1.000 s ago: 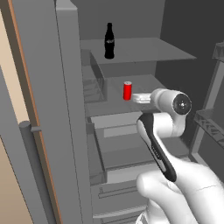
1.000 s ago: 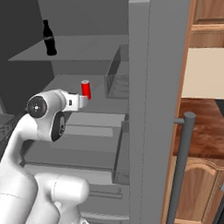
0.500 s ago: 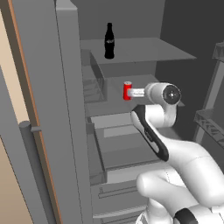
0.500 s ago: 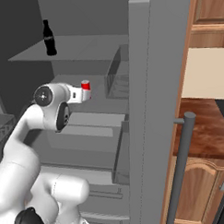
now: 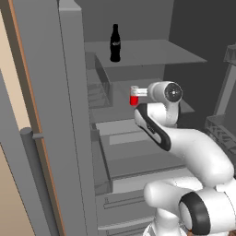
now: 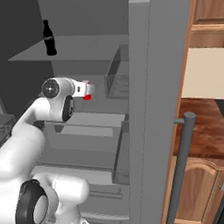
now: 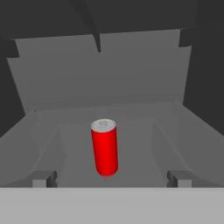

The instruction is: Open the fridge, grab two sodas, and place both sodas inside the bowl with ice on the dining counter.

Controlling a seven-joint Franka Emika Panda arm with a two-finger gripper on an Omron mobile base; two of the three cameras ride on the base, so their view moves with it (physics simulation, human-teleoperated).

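The claw (image 7: pixel 109 179) stands released, the red can (image 7: pixel 105 147) upright between and just beyond its fingers, untouched, on the fridge (image 5: pixel 138 55) shelf.

red can (image 7: pixel 105 153), black bottle (image 5: pixel 115 43), grey fridge (image 5: pixel 69 115)

A light wood cabinet (image 6: pixel 195 188) with a panelled door stands beside a beige wall (image 6: pixel 205 73).

fridge (image 5: pixel 69 115) standing open, grey shelves showing; red can (image 7: pixel 105 147) sitting upright on middle shelf; black cola bottle (image 5: pixel 115 43) standing upright on upper shelf.
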